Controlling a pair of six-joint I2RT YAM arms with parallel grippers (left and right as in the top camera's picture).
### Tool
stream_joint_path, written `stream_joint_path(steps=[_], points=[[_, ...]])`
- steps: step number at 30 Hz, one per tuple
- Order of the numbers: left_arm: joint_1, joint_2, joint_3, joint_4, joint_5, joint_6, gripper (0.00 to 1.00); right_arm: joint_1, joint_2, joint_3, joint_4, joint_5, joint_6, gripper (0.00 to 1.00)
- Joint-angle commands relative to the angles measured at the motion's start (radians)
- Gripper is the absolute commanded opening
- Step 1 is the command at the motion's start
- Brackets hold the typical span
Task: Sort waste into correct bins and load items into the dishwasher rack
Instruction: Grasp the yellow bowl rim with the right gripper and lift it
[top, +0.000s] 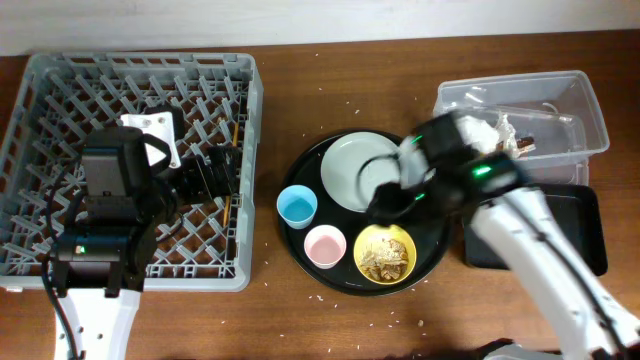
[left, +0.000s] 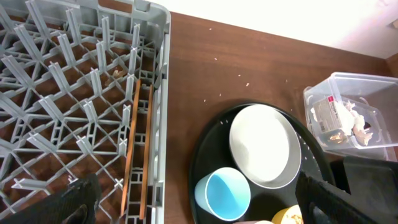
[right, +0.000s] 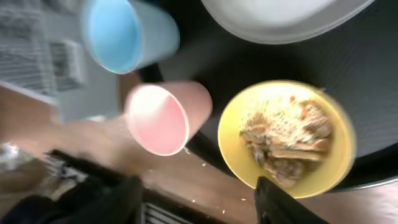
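The grey dishwasher rack (top: 40, 130) fills the left; my left gripper (left: 199, 202) hangs open and empty over its right edge. On the round black tray (top: 300, 258) lie the grey-green plate (top: 350, 165), light-blue cup (top: 297, 207), pink cup (top: 325, 245) and yellow bowl (top: 386, 254) holding tan food scraps (right: 289, 140). My right gripper (right: 199, 199) is open and empty above the tray, near the bowl and pink cup (right: 163, 118). The clear tub (top: 590, 110) at the right holds white tissue and a wrapper. The black rectangular tray (top: 590, 235) lies below it.
White crumbs are scattered on the brown table around the round tray. Two orange-brown sticks (left: 134, 149) lie in the rack along its right wall. The right arm (top: 540, 260) crosses the black rectangular tray.
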Motion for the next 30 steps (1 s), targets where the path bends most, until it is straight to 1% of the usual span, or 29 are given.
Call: stream_joint_path(steps=[1, 2, 3, 4, 6, 11, 12, 14, 15, 16, 18, 21, 25, 30], points=[[0.005, -0.002, 0.016, 0.002, 0.011, -0.002, 0.99, 0.142, 0.053, -0.139, 0.127, 0.093, 0.176, 0.54], [0.005, -0.002, 0.016, 0.002, 0.011, -0.002, 0.99, 0.168, 0.075, -0.167, 0.164, 0.135, 0.256, 0.49], [0.005, -0.002, 0.016, 0.002, 0.011, -0.002, 0.99, 0.171, 0.092, -0.175, 0.174, 0.176, 0.312, 0.47], [0.005, -0.002, 0.016, 0.002, 0.011, -0.002, 0.99, 0.17, 0.116, -0.178, 0.191, 0.201, 0.341, 0.47], [0.005, -0.002, 0.016, 0.002, 0.011, -0.002, 0.99, 0.169, 0.157, -0.178, 0.244, 0.204, 0.342, 0.46], [0.005, -0.002, 0.016, 0.002, 0.011, -0.002, 0.99, 0.17, 0.243, -0.179, 0.277, 0.212, 0.356, 0.44], [0.005, -0.002, 0.016, 0.002, 0.011, -0.002, 0.99, 0.169, 0.264, -0.18, 0.281, 0.212, 0.359, 0.42], [0.005, -0.002, 0.016, 0.002, 0.011, -0.002, 0.99, 0.168, 0.282, -0.18, 0.273, 0.216, 0.359, 0.25], [0.005, -0.002, 0.016, 0.002, 0.011, -0.002, 0.99, 0.165, 0.278, -0.18, 0.264, 0.232, 0.359, 0.2], [0.005, -0.002, 0.016, 0.002, 0.011, -0.002, 0.99, 0.149, 0.269, -0.18, 0.253, 0.242, 0.358, 0.12], [0.005, -0.002, 0.016, 0.002, 0.011, -0.002, 0.99, 0.113, 0.263, -0.179, 0.234, 0.253, 0.357, 0.05], [0.005, -0.002, 0.016, 0.002, 0.011, -0.002, 0.99, 0.055, 0.263, -0.179, 0.229, 0.263, 0.343, 0.04], [0.005, -0.002, 0.016, 0.002, 0.011, -0.002, 0.99, 0.045, 0.24, -0.114, 0.158, 0.248, 0.225, 0.04], [0.005, -0.002, 0.016, 0.002, 0.011, -0.002, 0.99, 0.039, 0.085, -0.003, 0.053, 0.248, 0.074, 0.04]])
